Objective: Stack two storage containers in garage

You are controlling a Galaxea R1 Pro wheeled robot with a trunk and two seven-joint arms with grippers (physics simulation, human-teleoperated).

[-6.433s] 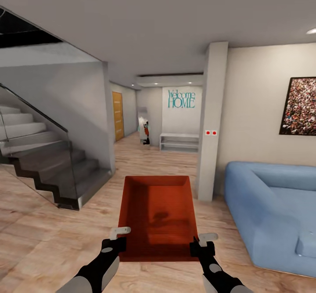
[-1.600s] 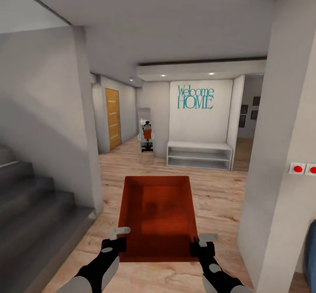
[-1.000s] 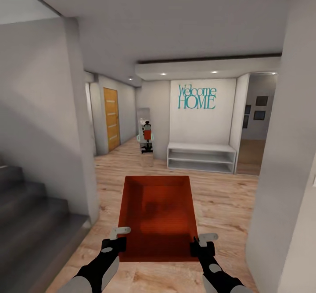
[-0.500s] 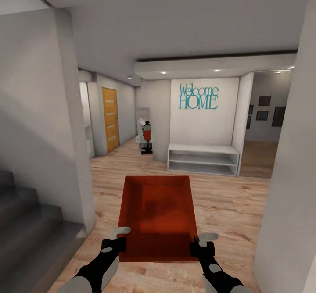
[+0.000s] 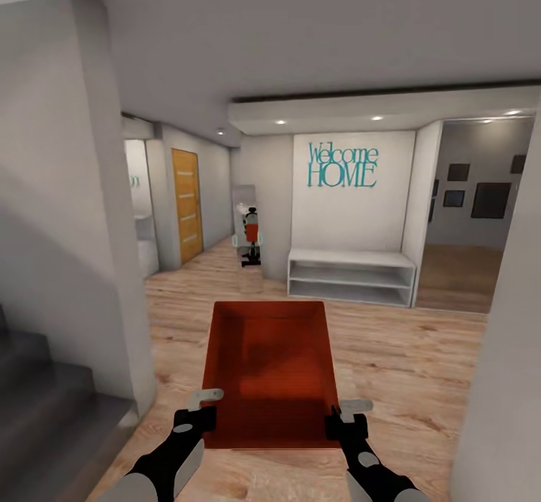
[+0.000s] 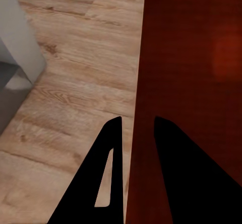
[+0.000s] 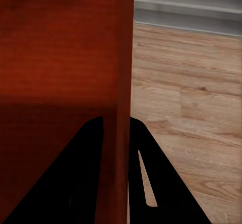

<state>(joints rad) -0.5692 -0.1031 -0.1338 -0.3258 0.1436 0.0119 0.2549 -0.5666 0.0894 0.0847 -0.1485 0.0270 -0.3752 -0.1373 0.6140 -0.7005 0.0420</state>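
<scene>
Even, soft interior light from recessed ceiling spots (image 5: 327, 120); render slightly soft, faint shadow inside storage container (image 5: 269, 370), wrist-view fingers (image 6: 110, 173) fully silhouetted.

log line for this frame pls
phase: transit, hallway on wood-plank floor | load: one storage container carried in front | left pincer: shut on its left wall | right pincer: shut on its right wall | garage: not reached

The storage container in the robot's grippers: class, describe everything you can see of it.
The storage container is a red-orange rectangular bin with smooth plain walls flaring slightly upward, open-topped and empty. It is held level above the wood-plank floor, long axis pointing away from the robot. The left gripper pinches its left wall near the close corner, one of its fingers inside; the right gripper pinches the right wall likewise.
</scene>
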